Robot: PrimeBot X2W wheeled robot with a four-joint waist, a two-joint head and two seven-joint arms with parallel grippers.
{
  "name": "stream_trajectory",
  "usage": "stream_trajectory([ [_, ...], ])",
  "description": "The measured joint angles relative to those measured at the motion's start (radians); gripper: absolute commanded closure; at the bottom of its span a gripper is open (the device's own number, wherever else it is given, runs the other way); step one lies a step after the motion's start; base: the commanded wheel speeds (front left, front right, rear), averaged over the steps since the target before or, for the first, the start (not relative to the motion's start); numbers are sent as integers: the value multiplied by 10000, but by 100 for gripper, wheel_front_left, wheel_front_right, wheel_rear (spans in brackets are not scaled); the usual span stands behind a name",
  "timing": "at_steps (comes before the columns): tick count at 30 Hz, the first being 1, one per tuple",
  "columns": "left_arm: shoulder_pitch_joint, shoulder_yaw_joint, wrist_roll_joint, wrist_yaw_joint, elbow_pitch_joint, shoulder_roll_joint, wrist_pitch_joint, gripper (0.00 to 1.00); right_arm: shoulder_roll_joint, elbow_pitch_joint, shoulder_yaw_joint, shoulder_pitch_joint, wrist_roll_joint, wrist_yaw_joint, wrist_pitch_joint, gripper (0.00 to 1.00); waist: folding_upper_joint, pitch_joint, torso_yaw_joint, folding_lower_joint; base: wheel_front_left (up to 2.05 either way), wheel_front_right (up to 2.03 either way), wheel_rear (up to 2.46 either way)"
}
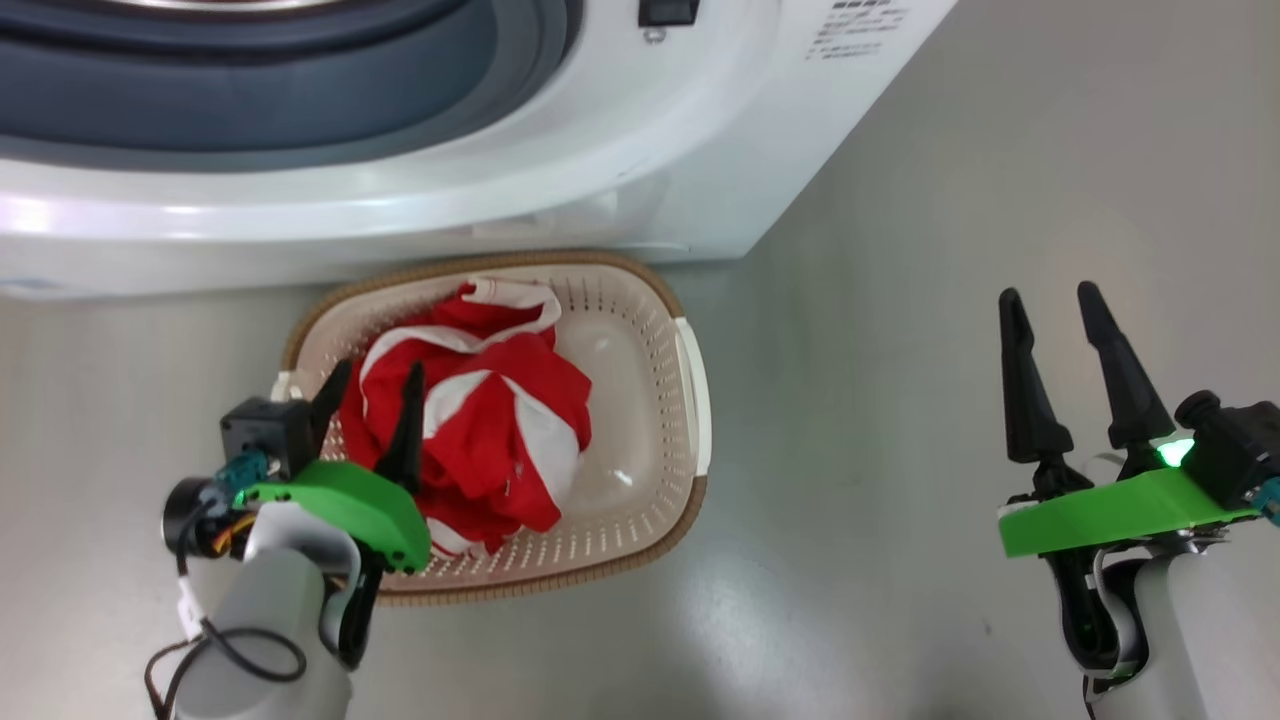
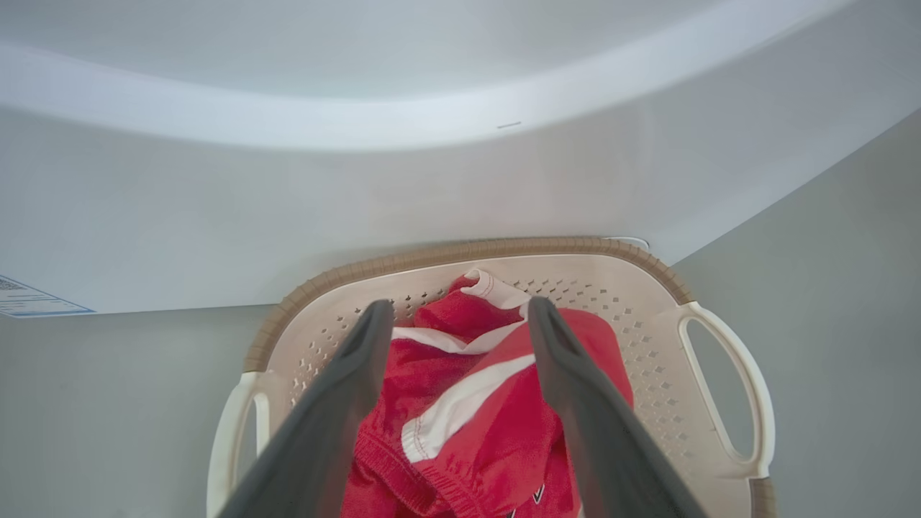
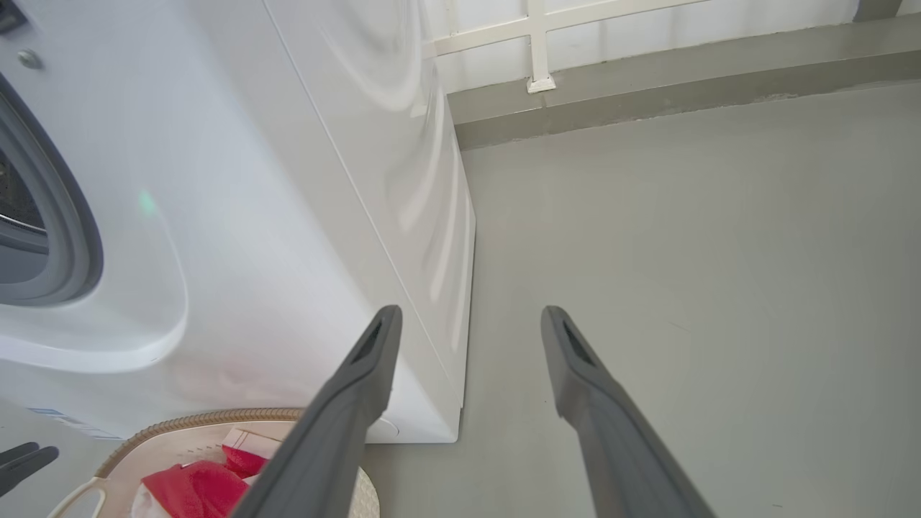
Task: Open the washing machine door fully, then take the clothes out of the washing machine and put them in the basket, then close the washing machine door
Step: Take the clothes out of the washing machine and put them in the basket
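- Clothes [image 1: 480,430]: one red-and-white heap, can't tell how many pcs. It lies inside the basket, bunched toward its left end; the bottom at the right end is bare.
- Basket [image 1: 640,320]: one, cream w/ brown rim and white side handles. It sits on the floor [image 1: 900,450] right in front of the washing machine [image 1: 700,150], back rim just beside the machine's base.
- Washing machine: one, white, w/ the grey rubber ring [image 1: 300,100] of its round opening above the basket.
- Left gripper [image 1: 380,367]: one, over the heap at the basket's left end. Jaws spread wide, nothing pinched; red cloth lies between and under the two fingers [image 2: 338,403]. Can't tell if they touch it.
- Right gripper [image 1: 1050,292]: one, well apart from the basket, over bare floor off to the right. Jaws spread wide, holding nothing, touching nothing; machine's side panel is just beside it in the right wrist view.
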Motion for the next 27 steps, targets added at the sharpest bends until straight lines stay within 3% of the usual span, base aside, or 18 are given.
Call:
stream_trajectory([
  [17, 2380, 1103, 525, 0, -2976, -4, 0, 0, 10, 533, 268, 1151, -119, 0, 0, 0, 0, -2341, -47, 0, 0, 0, 0],
  [27, 3731, 1210, 587, 0, -4318, 2, -2, 0, 21, 696, 259, 1899, -192, 0, 0, 0, 0, -3573, -26, 0, 0, 0, 0],
])
